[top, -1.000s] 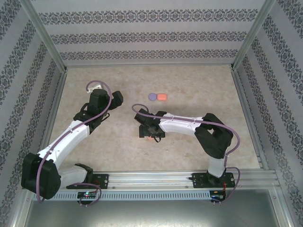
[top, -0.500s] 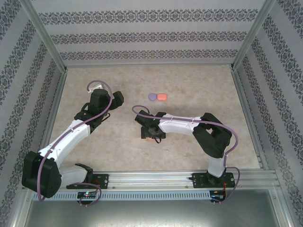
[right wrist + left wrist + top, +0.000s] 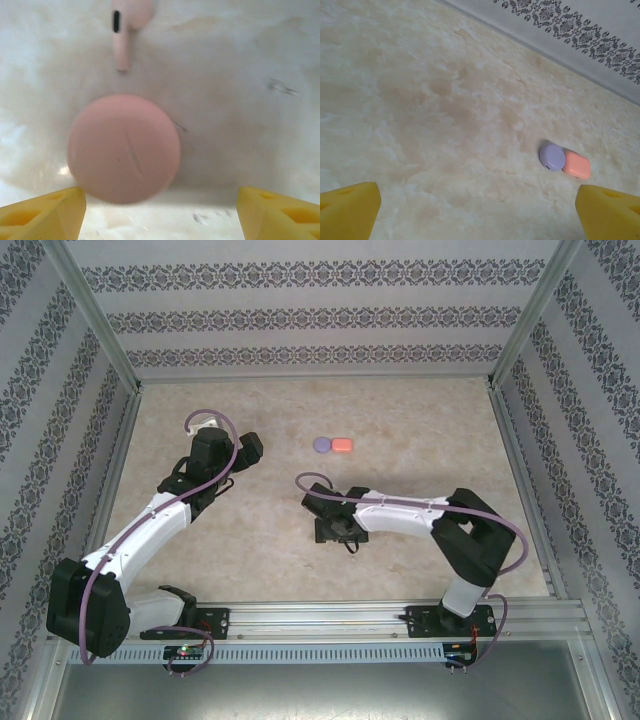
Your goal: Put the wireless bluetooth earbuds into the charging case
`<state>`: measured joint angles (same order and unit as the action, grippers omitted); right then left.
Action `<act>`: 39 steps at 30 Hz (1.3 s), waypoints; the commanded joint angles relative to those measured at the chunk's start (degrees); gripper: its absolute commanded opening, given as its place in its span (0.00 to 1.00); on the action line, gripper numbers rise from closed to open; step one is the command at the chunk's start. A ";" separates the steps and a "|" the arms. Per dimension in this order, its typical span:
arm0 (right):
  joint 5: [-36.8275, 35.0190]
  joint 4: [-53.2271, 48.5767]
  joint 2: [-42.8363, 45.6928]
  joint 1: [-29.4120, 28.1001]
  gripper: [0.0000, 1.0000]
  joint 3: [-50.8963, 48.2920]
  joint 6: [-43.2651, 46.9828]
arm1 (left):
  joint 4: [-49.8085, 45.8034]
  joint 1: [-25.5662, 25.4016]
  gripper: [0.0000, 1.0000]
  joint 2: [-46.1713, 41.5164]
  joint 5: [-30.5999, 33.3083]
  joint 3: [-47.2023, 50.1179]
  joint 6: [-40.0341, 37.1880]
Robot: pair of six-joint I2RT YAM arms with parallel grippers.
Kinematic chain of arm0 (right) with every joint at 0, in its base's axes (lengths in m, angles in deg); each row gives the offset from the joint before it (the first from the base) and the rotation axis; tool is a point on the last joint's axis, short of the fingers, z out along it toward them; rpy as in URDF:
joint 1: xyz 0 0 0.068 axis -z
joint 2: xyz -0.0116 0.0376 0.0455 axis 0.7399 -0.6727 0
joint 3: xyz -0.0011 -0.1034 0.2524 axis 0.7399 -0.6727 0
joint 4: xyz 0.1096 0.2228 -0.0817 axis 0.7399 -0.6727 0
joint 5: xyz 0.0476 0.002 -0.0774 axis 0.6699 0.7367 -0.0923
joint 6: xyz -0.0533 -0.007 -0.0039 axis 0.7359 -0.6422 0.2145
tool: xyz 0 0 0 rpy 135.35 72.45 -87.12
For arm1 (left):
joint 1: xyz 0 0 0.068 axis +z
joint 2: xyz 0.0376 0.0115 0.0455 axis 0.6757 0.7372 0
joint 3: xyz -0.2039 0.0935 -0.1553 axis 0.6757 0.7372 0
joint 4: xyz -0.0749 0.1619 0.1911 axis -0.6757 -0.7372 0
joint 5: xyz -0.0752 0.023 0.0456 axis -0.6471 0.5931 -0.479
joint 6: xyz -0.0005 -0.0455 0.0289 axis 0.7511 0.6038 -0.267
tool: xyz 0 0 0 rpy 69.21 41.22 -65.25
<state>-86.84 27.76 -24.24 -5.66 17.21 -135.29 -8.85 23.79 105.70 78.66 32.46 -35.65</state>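
While patterned walls [image 3: 320, 320] flank it, marbled tabletop [image 3: 420, 420] bears pink case [image 3: 124, 148].

1. Three charging cases are being shown in all: one purple round case [image 3: 321, 444], one coral-orange case [image 3: 342, 445] and one pink round case [image 3: 124, 148].
2. One earbud [image 3: 125, 30], pale pink and stemmed, is being seen in the right wrist view.
3. Two robot arms are being counted: one left arm [image 3: 150, 525] and one right arm [image 3: 400, 510].
4. One marbled table [image 3: 430, 420] is being shown beneath them all.
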 commanded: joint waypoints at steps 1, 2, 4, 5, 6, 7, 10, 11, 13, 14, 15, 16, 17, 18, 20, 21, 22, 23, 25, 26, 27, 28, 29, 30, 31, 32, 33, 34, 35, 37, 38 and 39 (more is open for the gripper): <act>-2.17 -1.61 4.62 0.20 0.81 -1.76 -1.36 | 1.93 -0.53 1.00 0.02 -0.35 -0.32 -0.35; -2.15 -1.60 5.37 0.21 0.82 -1.66 -1.61 | 2.01 -0.58 1.00 0.08 -0.39 -0.36 -0.30; -2.47 -1.93 6.46 0.30 0.83 -0.67 -2.32 | 2.28 -0.58 1.00 0.20 -0.64 -0.27 -0.21; -2.74 -2.24 6.60 0.34 0.84 0.00 -3.01 | 2.28 -0.57 1.00 0.12 -0.66 -0.30 -0.28; -3.04 -2.58 6.60 0.62 0.84 0.79 -4.18 | 2.38 -0.68 1.00 0.36 -0.72 -0.30 -0.22; -3.33 -2.96 6.46 0.88 0.85 1.59 -5.72 | 2.38 -0.66 1.00 0.41 -0.75 -0.40 -0.24; -4.04 -3.38 4.88 2.00 0.85 3.88 -11.47 | 2.63 -0.72 1.00 0.82 -0.77 -0.35 -0.18; -4.06 -3.62 4.19 2.29 0.85 4.58 -12.82 | 2.63 -0.74 1.00 0.92 -0.78 -0.34 -0.08; -4.04 -4.05 2.06 2.50 0.84 6.51 -16.20 | 2.82 -0.85 1.00 1.17 -1.01 -0.47 -0.04; -4.08 -4.38 1.22 2.58 0.84 7.25 -17.68 | 2.90 -0.81 1.00 1.40 -1.08 -0.55 0.01; -3.92 -4.56 0.32 2.60 0.84 7.87 -19.47 | 2.91 -0.87 1.00 1.52 -1.10 -0.72 0.01; -3.39 -4.50 -0.46 2.69 0.83 8.21 -21.22 | 3.05 -0.95 0.99 1.76 -1.18 -0.80 -0.03; -2.93 -4.26 -1.06 2.76 0.83 8.37 -22.71 | 3.14 -0.96 1.00 1.93 -1.24 -0.79 0.14; -2.54 -3.92 -1.72 2.83 0.82 8.29 -24.37 | 3.29 -0.99 1.00 2.05 -1.25 -0.83 0.16; -1.77 -3.77 -2.79 2.92 0.81 8.24 -27.08 | 3.78 -1.12 1.00 2.38 -1.60 -0.90 0.35; -1.44 -3.61 -3.24 3.06 0.80 7.97 -28.31 | 3.94 -1.06 1.00 2.51 -1.70 -0.90 0.40; -1.05 -3.45 -3.61 3.12 0.79 7.63 -29.31 | 4.04 -1.12 1.00 2.58 -1.80 -0.91 0.41; -0.77 -3.40 -3.90 3.25 0.79 7.43 -30.11 | 4.17 -1.15 1.00 2.58 -1.80 -1.03 0.36; -0.29 -2.97 -4.41 3.61 0.78 6.90 -31.03 | 4.28 -1.21 1.00 2.75 -1.71 -0.91 0.32; -0.26 -2.77 -4.60 3.71 0.78 6.83 -31.26 | 4.38 -1.17 1.00 2.69 -1.71 -0.78 0.23; -0.08 -2.53 -4.84 3.80 0.77 6.90 -31.27 | 4.55 -1.15 1.00 2.80 -1.76 -0.75 0.23; 0.24 -2.33 -5.14 3.90 0.77 7.06 -31.27 | 4.65 -1.14 1.00 2.83 -1.81 -0.60 0.25; 0.54 -2.16 -5.48 3.99 0.77 7.29 -31.18 | 4.83 -1.18 1.00 2.88 -1.80 -0.48 0.26; 0.94 -2.12 -6.02 4.07 0.77 7.76 -31.05 | 5.00 -1.14 1.00 2.97 -1.86 -0.36 0.27; 1.13 -2.21 -6.52 4.12 0.77 8.32 -30.97 | 5.18 -1.15 1.00 3.09 -1.86 -0.26 0.36; 1.22 -2.30 -6.85 4.00 0.77 8.58 -30.82 | 5.18 -1.15 1.00 3.16 -1.95 -0.20 0.39; 1.51 -2.24 -7.27 3.99 0.77 8.85 -30.82 | 5.20 -1.14 1.00 3.23 -1.98 -0.28 0.41; 1.74 -2.10 -7.67 4.01 0.77 8.97 -30.92 | 5.34 -1.22 1.00 3.27 -2.06 -0.16 0.40; 1.90 -1.92 -8.00 4.04 0.77 8.98 -31.00 | 5.38 -1.21 1.00 3.22 -2.06 -0.11 0.33; 2.33 -1.60 -8.70 4.06 0.76 9.11 -31.09 | 5.52 -1.14 1.00 3.29 -2.07 -0.08 0.45; 2.49 -1.52 -8.97 4.06 0.75 9.15 -31.18 | 5.53 -1.14 1.00 3.31 -2.06 -0.10 0.49; 2.69 -1.36 -9.19 4.08 0.75 9.23 -31.10 | 5.62 -1.17 1.00 3.45 -2.14 -0.02 0.46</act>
<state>-85.22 26.03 -32.24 -1.88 24.95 -165.30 -5.39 23.06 108.65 76.96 32.46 -35.41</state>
